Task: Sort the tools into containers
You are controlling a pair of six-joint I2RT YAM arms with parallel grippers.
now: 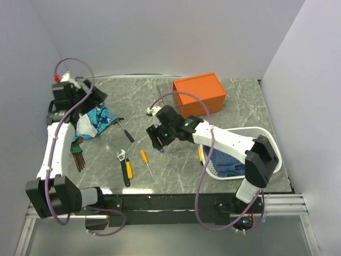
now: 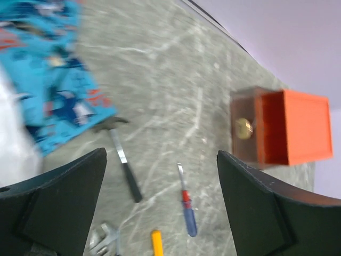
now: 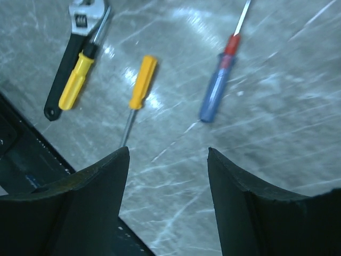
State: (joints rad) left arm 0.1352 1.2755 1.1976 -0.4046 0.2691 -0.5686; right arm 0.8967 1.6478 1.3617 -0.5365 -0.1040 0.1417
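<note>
- The right gripper hangs low over the grey stone table, jaws apart and nothing between them.
- Just ahead of it, off its right-hand finger in the wrist view, the blue screwdriver lies flat, red collar and tip pointing away.
- Ahead of the other finger lies the orange screwdriver, its shaft pointing back toward the gripper.
- Farther out on that side, the yellow screwdriver rests against the black-handled wrench, the two touching along their length.
- Behind this gripper, beside its arm in the top view, stands a white basket holding a crumpled blue cloth.
- A yellow-handled tool lies at the basket's rim. Whether it is inside or outside cannot be told.
- The left gripper is held high over the far left of the table, jaws spread wide and empty.
- Below it, nearer its left finger in the wrist view, lies the hammer, with its head just beside a blue patterned rag.
- Farthest from it stands the orange box, upright on the table.
- A clear drawer with a round knob touches the box's near face. The contents of both cannot be made out.
</note>
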